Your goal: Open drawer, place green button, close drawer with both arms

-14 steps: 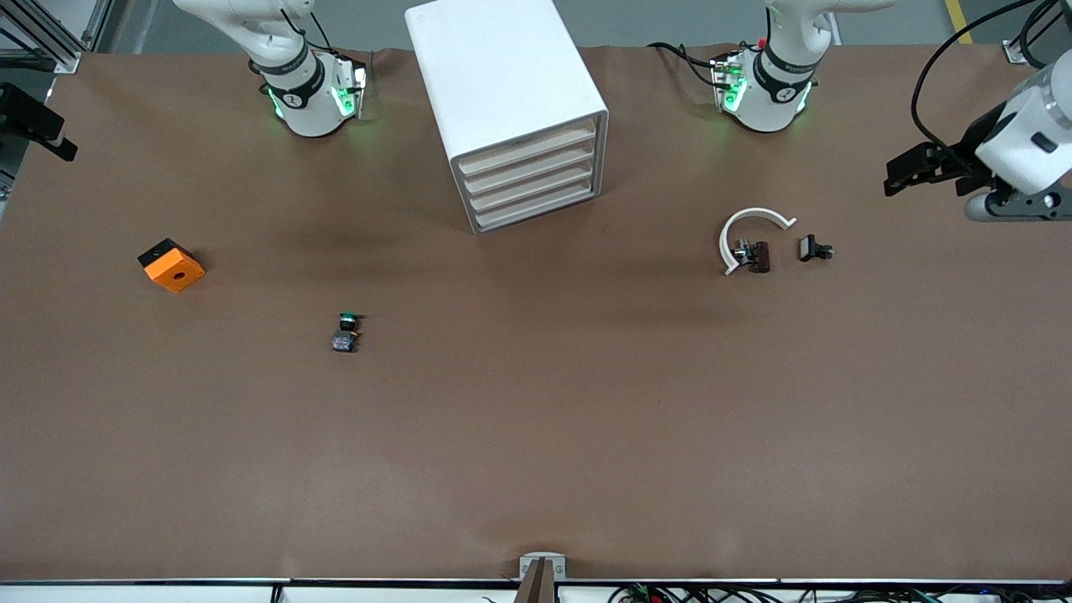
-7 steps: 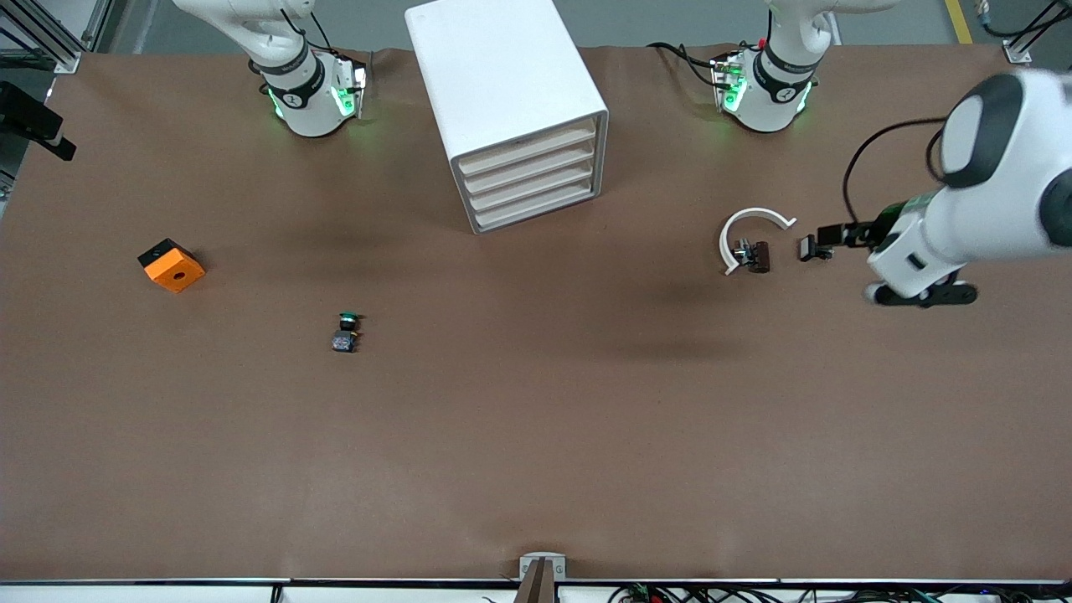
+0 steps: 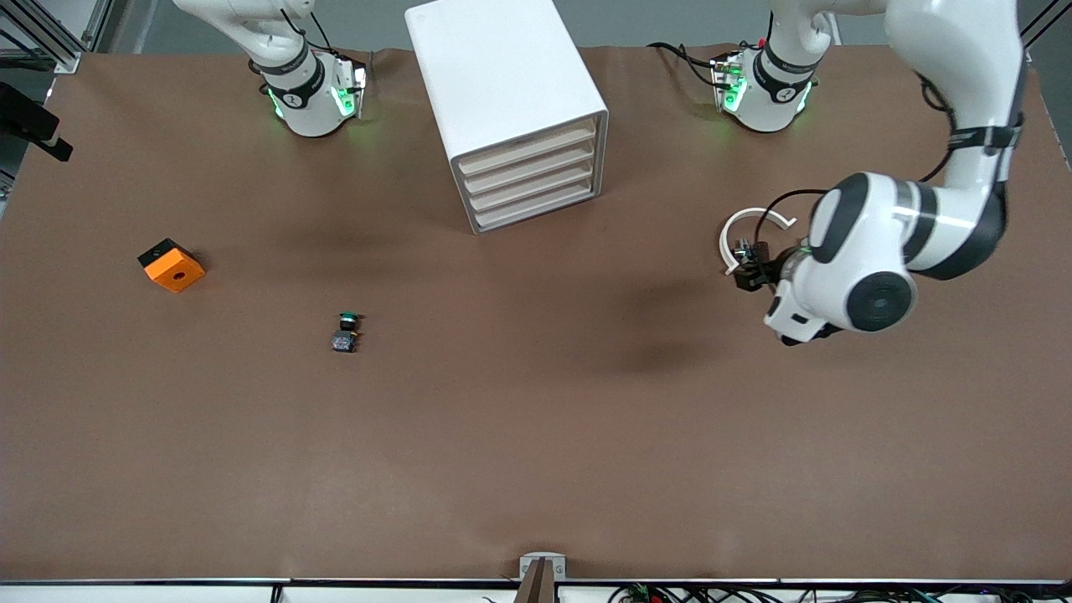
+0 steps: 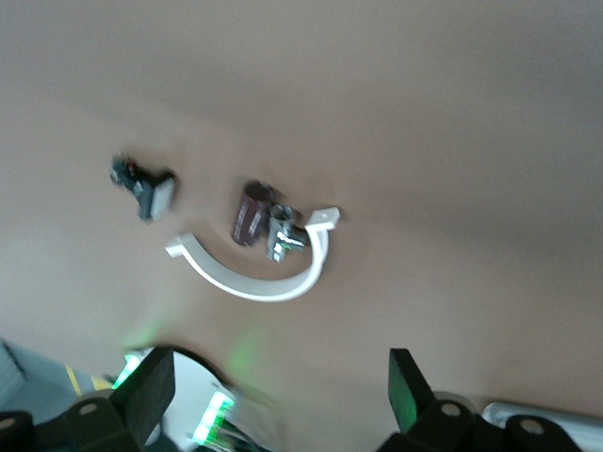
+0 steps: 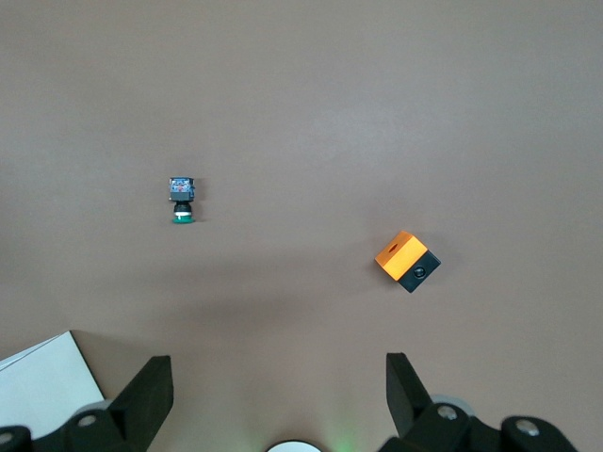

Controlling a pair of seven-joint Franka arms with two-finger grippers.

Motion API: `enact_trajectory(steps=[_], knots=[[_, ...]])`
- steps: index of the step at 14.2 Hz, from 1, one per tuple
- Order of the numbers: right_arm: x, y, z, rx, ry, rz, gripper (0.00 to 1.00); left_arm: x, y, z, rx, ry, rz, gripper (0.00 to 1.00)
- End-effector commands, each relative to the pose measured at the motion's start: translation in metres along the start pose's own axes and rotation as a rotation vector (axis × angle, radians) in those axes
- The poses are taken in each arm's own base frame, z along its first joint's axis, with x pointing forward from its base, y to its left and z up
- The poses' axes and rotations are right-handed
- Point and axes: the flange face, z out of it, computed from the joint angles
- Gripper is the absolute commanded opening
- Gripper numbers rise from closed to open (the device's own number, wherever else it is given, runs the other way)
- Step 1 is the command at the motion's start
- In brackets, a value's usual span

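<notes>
The white cabinet [image 3: 501, 92] stands between the two arm bases, and the drawer [image 3: 536, 210], the lowest of its four, is shut. The button [image 3: 345, 330], green cap and dark body, lies on the brown table nearer the front camera, toward the right arm's end; it also shows as the button [image 5: 182, 199]. My left gripper [image 4: 278, 395] hangs open and empty over the clips, with the left arm's wrist [image 3: 846, 280] hiding most of it in the front view. My right gripper [image 5: 278, 391] is open and empty, high over the table.
An orange cube [image 3: 172, 265] with a hole sits toward the right arm's end. A white curved strip [image 3: 748, 223] with a brown clip [image 4: 251, 213] and a black clip [image 4: 147, 189] lies toward the left arm's end, under the left arm.
The left arm has swung in from the table's end and now hangs over the clips and curved strip. The button, cabinet and cube have not moved.
</notes>
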Motion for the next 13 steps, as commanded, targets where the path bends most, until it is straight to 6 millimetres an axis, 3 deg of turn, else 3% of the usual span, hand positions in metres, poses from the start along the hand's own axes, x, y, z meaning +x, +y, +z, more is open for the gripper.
enact_trajectory(steps=[1, 4, 6, 9, 13], knots=[[-0.006, 0.004, -0.004, -0.003, 0.010, 0.023, 1.00, -0.022, 0.044, 0.021, 0.033, -0.043, -0.230, 1.00], [-0.006, 0.003, -0.004, -0.003, 0.010, 0.019, 1.00, -0.045, 0.096, 0.060, 0.103, -0.080, -0.507, 1.00], [-0.006, 0.003, -0.004, -0.004, 0.009, 0.019, 1.00, -0.067, 0.121, 0.079, 0.145, -0.096, -0.603, 1.00], [-0.006, 0.001, -0.004, -0.011, 0.008, 0.013, 1.00, -0.096, 0.160, 0.124, 0.281, -0.171, -0.756, 1.00], [-0.003, 0.002, -0.004, -0.011, 0.016, 0.009, 1.00, -0.118, 0.192, 0.152, 0.423, -0.329, -0.897, 1.00]])
